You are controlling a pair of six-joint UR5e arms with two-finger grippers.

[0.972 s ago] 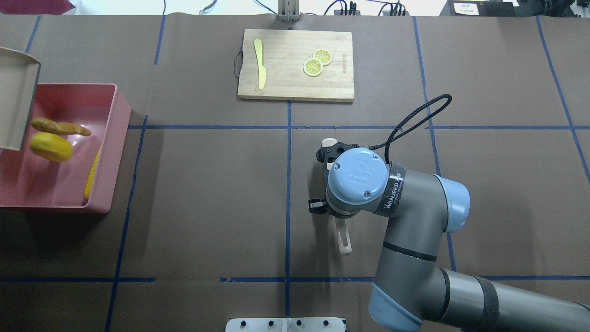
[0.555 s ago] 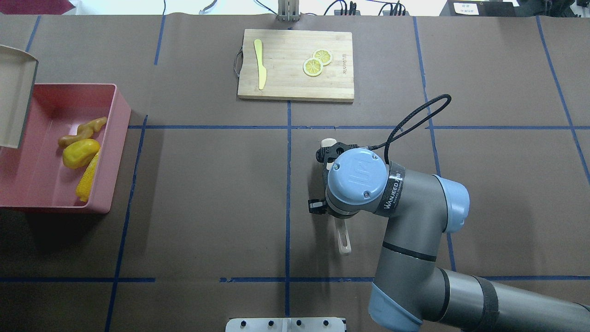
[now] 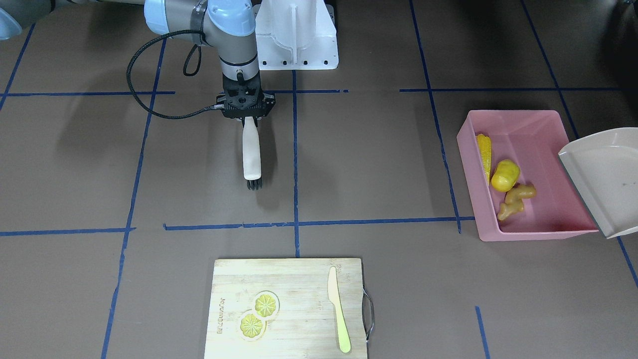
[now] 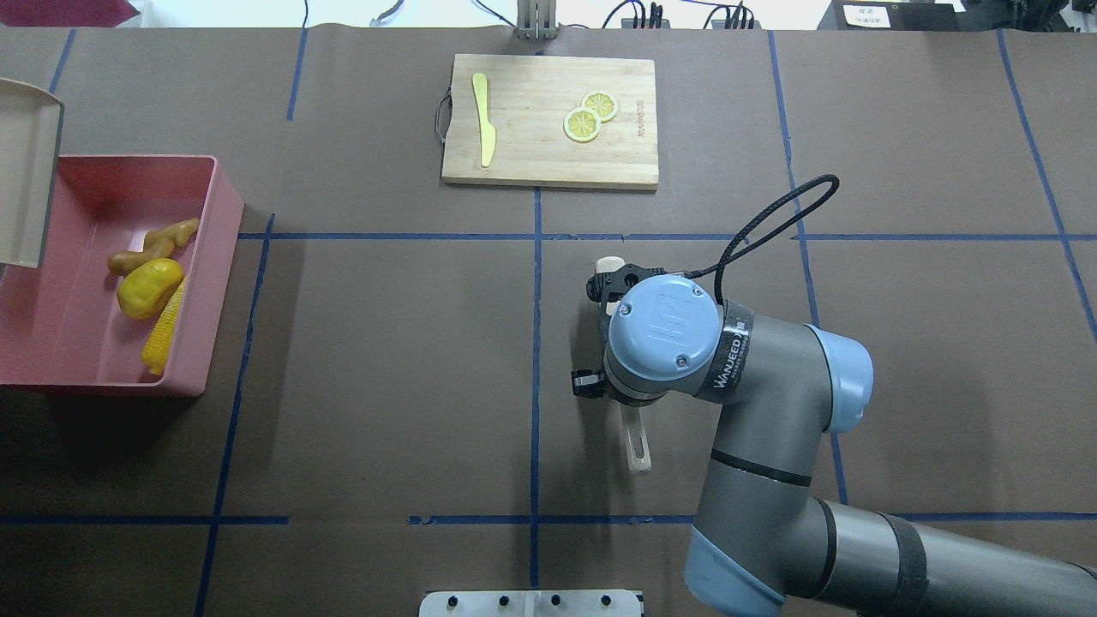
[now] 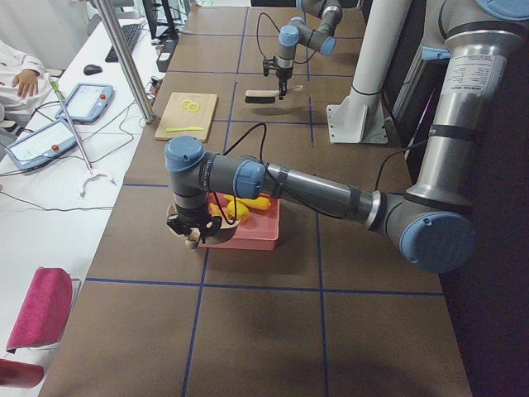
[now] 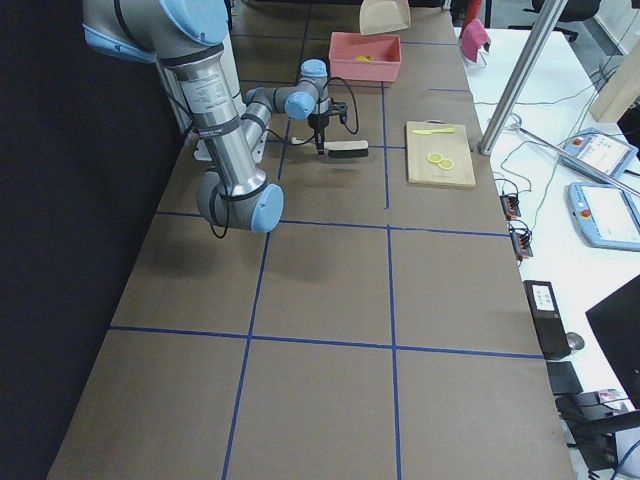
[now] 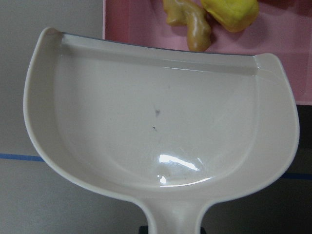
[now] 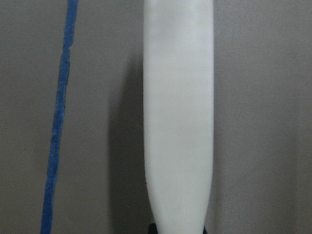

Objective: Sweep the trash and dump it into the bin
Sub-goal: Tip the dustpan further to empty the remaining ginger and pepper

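Note:
The pink bin point(image 4: 224, 283) stands at the table's left end and holds the trash: a corn cob point(image 4: 163, 330), a rounded yellow lump point(image 4: 148, 287) and a ginger root point(image 4: 154, 247), all bunched against one wall. A beige dustpan point(image 3: 603, 179) hangs empty and tilted over the bin's outer rim. My left gripper point(image 5: 192, 234) is shut on its handle, which runs off the bottom of the left wrist view. Mid-table, my right gripper point(image 3: 245, 115) is shut on a white brush point(image 3: 251, 154) whose bristles point down at the table.
A wooden cutting board point(image 4: 549, 163) lies at the far middle with a yellow-green knife point(image 4: 485, 120) and two lemon slices point(image 4: 590, 116). The white robot mount point(image 3: 296, 35) sits at the near edge. A person's hand point(image 5: 25, 78) rests on a side desk.
The trash dropped from mid-air below the dustpan and settled against the bin's wall. The dustpan drew slightly back off the bin. The right arm and brush stayed put.

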